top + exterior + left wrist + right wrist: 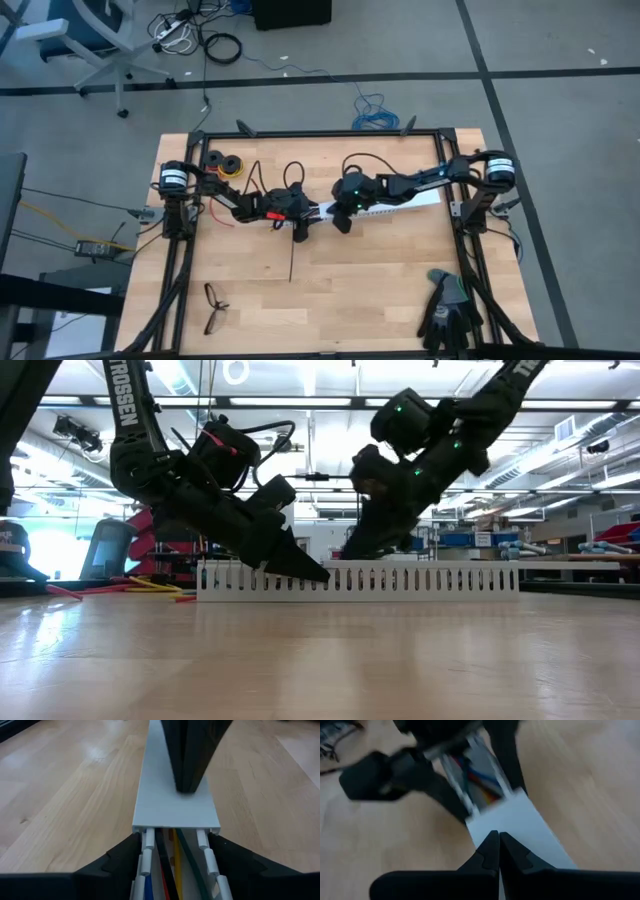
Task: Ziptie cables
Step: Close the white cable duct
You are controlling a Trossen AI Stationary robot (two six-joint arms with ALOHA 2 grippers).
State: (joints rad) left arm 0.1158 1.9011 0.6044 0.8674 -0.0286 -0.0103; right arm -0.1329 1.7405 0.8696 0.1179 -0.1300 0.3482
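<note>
1. Where the wooden table (380, 290) meets its near edge, two things lie clear of the work: a pair of black-framed eyeglasses (214, 308) on the left side and a pair of dark work gloves (447, 306) on the right
2. Farther in, one thin, straight, black plastic ziptie (291, 258) sticks out from the strip under the left gripper; its long axis runs near-to-far, roughly square to the strip
3. At mid-table, the left gripper (174, 852) straddles the long white slotted plastic strip (400, 203) partway along, at the left edge of its cover, one finger against each side wall, and appears to clasp it
4. Inside the open part lie the thin cables (176, 862), yellow, red, black, green and blue, running lengthwise along the strip and under its flat white cover (175, 810)
5. Just beyond, the right gripper (498, 851) has its fingers pressed together with nothing between them, tips bearing down on the cover near the left gripper
6. Judgement: no ziptie is on the cables yet; the one in view is already at the strip by the left gripper
7. Small black and yellow spools (225, 162) sit at the far left edge
</note>
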